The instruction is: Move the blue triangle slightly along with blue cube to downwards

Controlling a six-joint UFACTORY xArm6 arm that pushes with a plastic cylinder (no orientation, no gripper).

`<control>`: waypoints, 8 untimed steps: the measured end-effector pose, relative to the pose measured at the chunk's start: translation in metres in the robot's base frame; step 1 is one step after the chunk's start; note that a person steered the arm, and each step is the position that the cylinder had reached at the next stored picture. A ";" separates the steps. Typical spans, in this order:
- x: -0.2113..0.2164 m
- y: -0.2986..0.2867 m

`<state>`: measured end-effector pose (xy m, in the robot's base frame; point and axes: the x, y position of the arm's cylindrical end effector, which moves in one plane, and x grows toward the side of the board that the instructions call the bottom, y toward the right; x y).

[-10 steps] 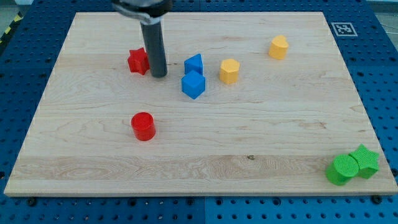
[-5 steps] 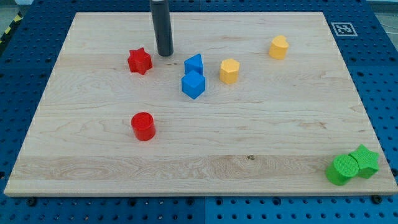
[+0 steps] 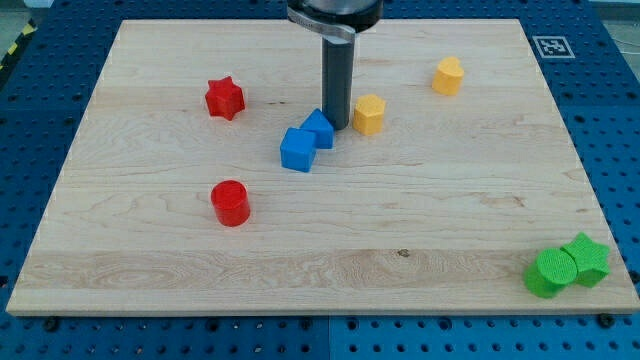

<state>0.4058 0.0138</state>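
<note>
The blue triangle [image 3: 320, 129] lies near the board's middle, touching the blue cube [image 3: 297, 150], which sits just below and to its left. My tip [image 3: 337, 126] stands right against the triangle's right side, between it and a yellow hexagonal block [image 3: 369, 114]. The rod rises straight up to the view's top.
A red star [image 3: 225, 98] lies at the upper left and a red cylinder [image 3: 230, 203] at the lower left. A second yellow block [image 3: 448, 75] lies at the upper right. A green cylinder [image 3: 549, 273] and green star [image 3: 586, 258] sit at the wooden board's [image 3: 330, 250] lower right corner.
My tip moved from the upper left, near the red star, to the right side of the blue triangle. The triangle and cube have shifted down, the cube also to the left.
</note>
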 end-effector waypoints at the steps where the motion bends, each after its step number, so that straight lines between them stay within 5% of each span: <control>1: 0.006 0.000; 5: -0.058 0.002; 8: -0.039 -0.032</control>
